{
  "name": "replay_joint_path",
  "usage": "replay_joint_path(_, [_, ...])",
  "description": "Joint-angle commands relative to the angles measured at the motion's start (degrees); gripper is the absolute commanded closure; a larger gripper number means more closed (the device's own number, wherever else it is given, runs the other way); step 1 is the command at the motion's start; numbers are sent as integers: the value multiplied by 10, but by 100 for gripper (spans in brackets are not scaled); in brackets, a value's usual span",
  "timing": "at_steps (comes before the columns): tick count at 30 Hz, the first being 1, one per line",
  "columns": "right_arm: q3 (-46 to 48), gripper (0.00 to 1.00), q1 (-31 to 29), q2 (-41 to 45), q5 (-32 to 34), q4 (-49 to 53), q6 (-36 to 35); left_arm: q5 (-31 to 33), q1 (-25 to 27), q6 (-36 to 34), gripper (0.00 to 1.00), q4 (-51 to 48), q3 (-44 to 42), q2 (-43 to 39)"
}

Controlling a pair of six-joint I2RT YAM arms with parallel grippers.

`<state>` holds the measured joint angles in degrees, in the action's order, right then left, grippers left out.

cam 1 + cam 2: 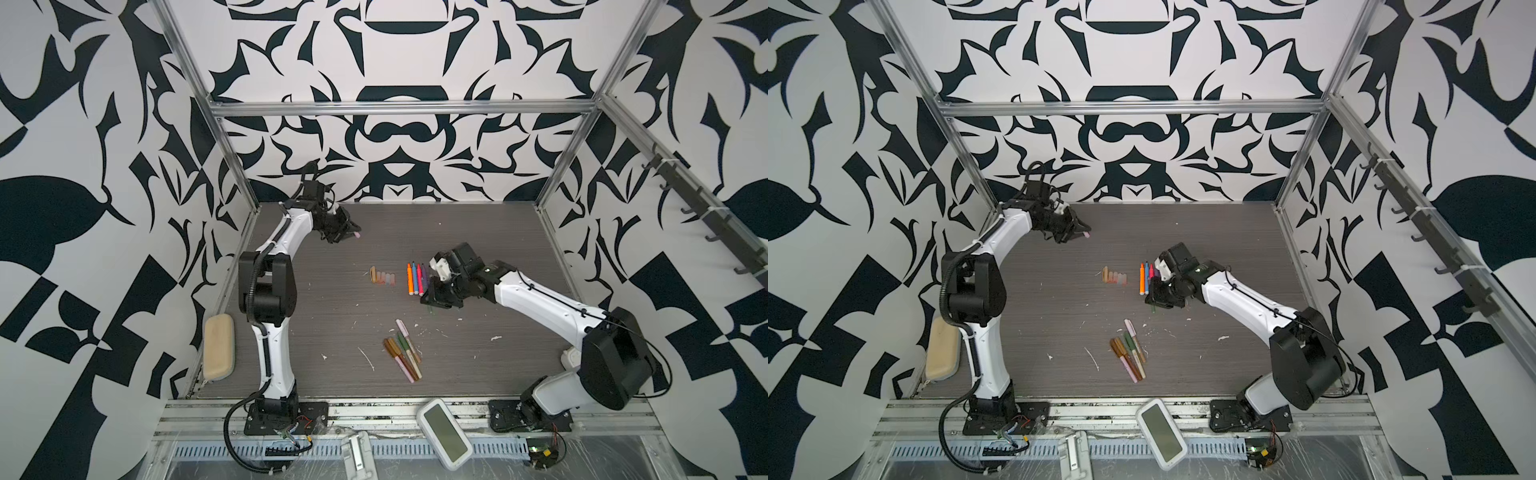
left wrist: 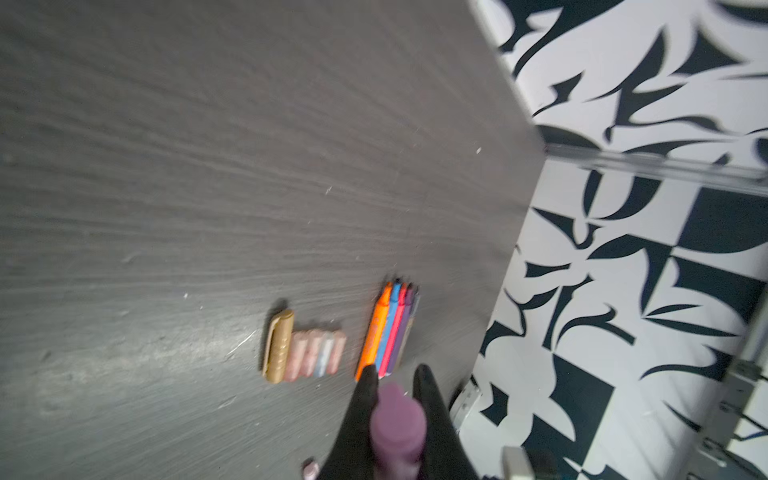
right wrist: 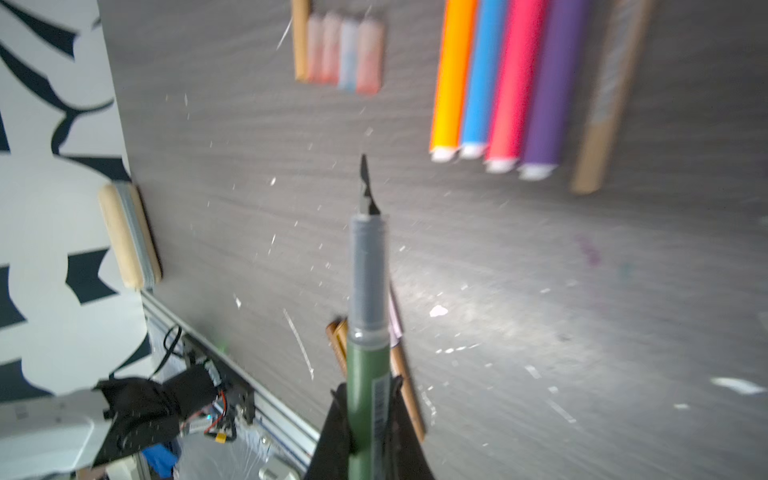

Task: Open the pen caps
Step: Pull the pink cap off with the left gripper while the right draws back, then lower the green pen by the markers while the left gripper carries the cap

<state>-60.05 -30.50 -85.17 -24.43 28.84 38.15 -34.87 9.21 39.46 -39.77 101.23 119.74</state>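
Observation:
My left gripper (image 1: 352, 232) (image 2: 395, 374) is raised over the far left of the table, shut on a pinkish-purple pen cap (image 2: 399, 419) that pokes out past its fingers. My right gripper (image 1: 432, 300) (image 3: 368, 388) is shut on the barrel of a green pen (image 3: 368, 374); the pen's grey neck and dark tip (image 3: 368, 183) are bare. A row of loose pen caps (image 1: 382, 277) (image 2: 305, 353), one gold, one pale blue and the rest pale pink, lies mid-table. Beside it lie uncapped pens (image 1: 415, 278) (image 3: 498, 83) in orange, blue, pink and purple. Capped pens (image 1: 403, 349) sit in a pile nearer the front.
A tan case (image 1: 219, 347) (image 3: 129, 237) lies at the table's left edge. A white device with a grey screen (image 1: 444, 432) rests on the front rail. White flecks are scattered over the dark table top (image 1: 332, 316). Patterned walls and metal frame posts enclose the table.

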Motion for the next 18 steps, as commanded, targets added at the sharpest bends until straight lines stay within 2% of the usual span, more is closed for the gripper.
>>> replay_joint_path(1, [-16, 100, 45, 1, 8, 8, -38, 32, 8, -53, 100, -43, -53, -18])
replay_joint_path(7, [-20, 100, 139, -47, 27, -6, -109, 54, 8, -98, 100, -48, -96, -5])
replay_joint_path(12, [-65, 100, 167, -135, 33, -17, -164, 60, 8, -117, 100, -59, -97, 15])
replay_joint_path(18, [-118, 100, 177, -227, 2, -19, -181, 50, 8, -134, 100, -51, -89, 39])
